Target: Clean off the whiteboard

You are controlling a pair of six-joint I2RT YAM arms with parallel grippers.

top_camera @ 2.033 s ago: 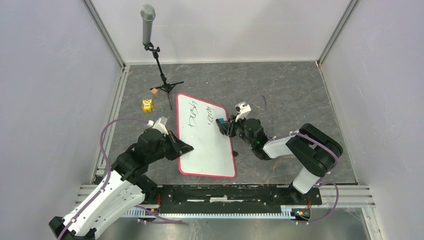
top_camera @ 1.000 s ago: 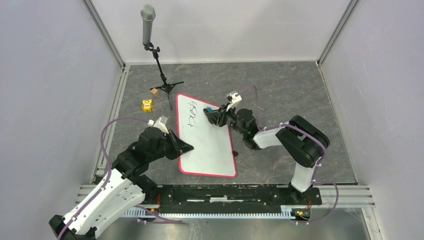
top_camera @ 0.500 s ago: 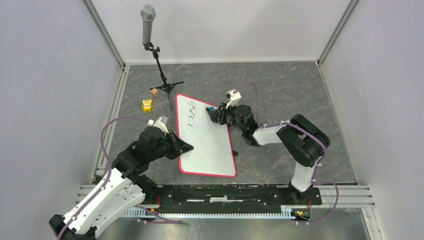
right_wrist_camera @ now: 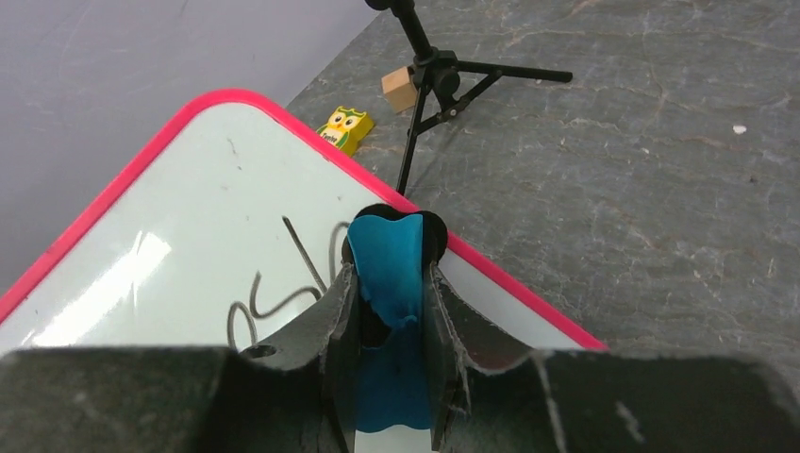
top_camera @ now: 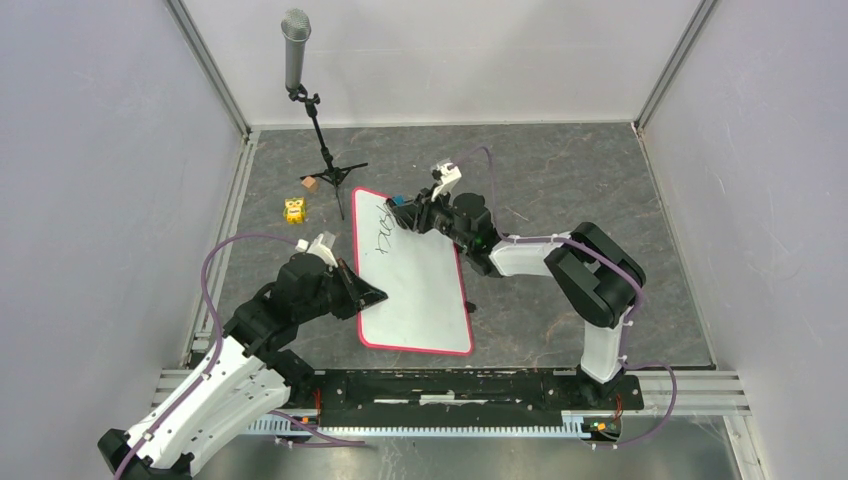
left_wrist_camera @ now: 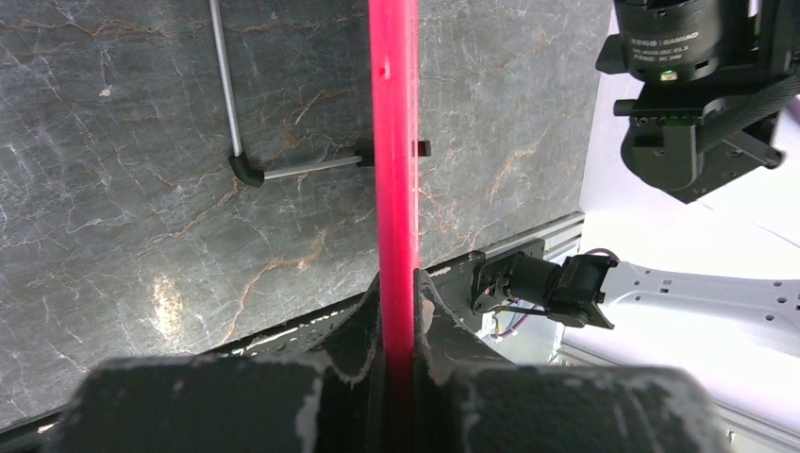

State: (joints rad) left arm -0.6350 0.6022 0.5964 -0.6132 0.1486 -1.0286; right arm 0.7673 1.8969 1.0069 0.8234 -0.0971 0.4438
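The whiteboard (top_camera: 415,285) is held up at a slant above the grey floor, white with a pink-red rim. Black handwriting (top_camera: 383,226) is left only near its far-left corner; it also shows in the right wrist view (right_wrist_camera: 283,283). My left gripper (top_camera: 372,296) is shut on the board's left rim (left_wrist_camera: 393,189), which runs between the jaws. My right gripper (top_camera: 405,212) is shut on a small blue eraser (right_wrist_camera: 387,264) and holds it at the board's far edge, beside the writing. The eraser (top_camera: 398,202) shows as a blue tip in the top view.
A microphone on a black tripod stand (top_camera: 322,150) stands behind the board. A yellow owl toy (top_camera: 293,210) and a small tan block (top_camera: 309,183) lie left of it; they also show in the right wrist view, owl (right_wrist_camera: 344,127), block (right_wrist_camera: 399,90). Walls enclose three sides.
My right gripper has swept the eraser leftwards along the board's far part. The writing on the right half is gone. The left arm and the board have held still.
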